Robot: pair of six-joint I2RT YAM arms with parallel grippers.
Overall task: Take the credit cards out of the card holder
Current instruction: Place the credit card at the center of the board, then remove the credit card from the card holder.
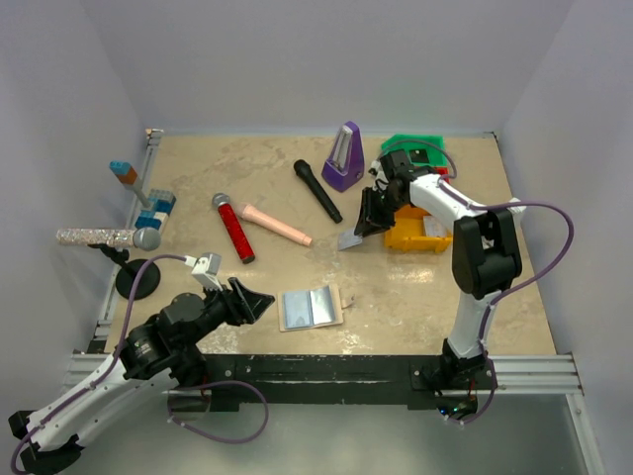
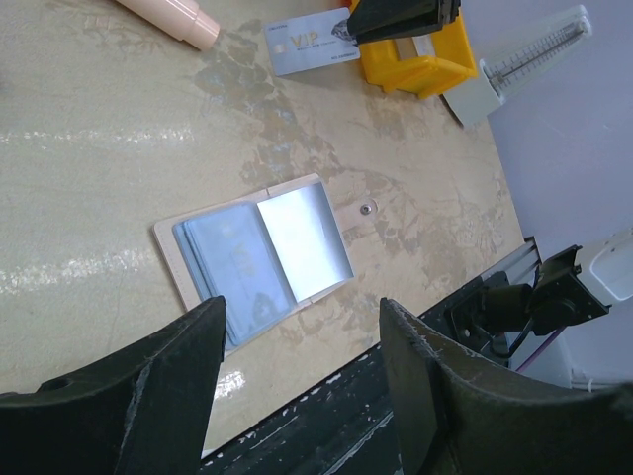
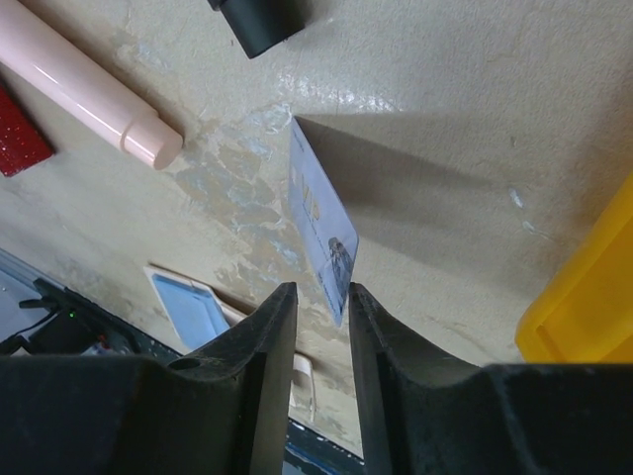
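Note:
The card holder [image 1: 311, 308] lies open on the table near the front edge, its light blue panels up; it also shows in the left wrist view [image 2: 307, 237] and the right wrist view [image 3: 188, 302]. A pale grey card [image 2: 237, 267] sits in its left panel. My left gripper [image 1: 259, 302] [image 2: 302, 302] hovers open just left of it, nothing between the fingers. Another silver-grey credit card [image 1: 352, 238] [image 2: 310, 44] [image 3: 321, 233] stands tilted on the table beside the yellow bin. My right gripper [image 1: 371, 220] [image 3: 323, 290] is open round its top corner, with a gap on the left side.
A yellow bin [image 1: 420, 236] sits right of the right gripper, with a green object [image 1: 415, 148] behind. A purple metronome [image 1: 343, 158], black microphone [image 1: 316, 190], pink cylinder [image 1: 277, 224] and red microphone [image 1: 233, 228] lie mid-table. A glitter microphone on a stand [image 1: 109, 237] and blue blocks [image 1: 150, 206] are at left.

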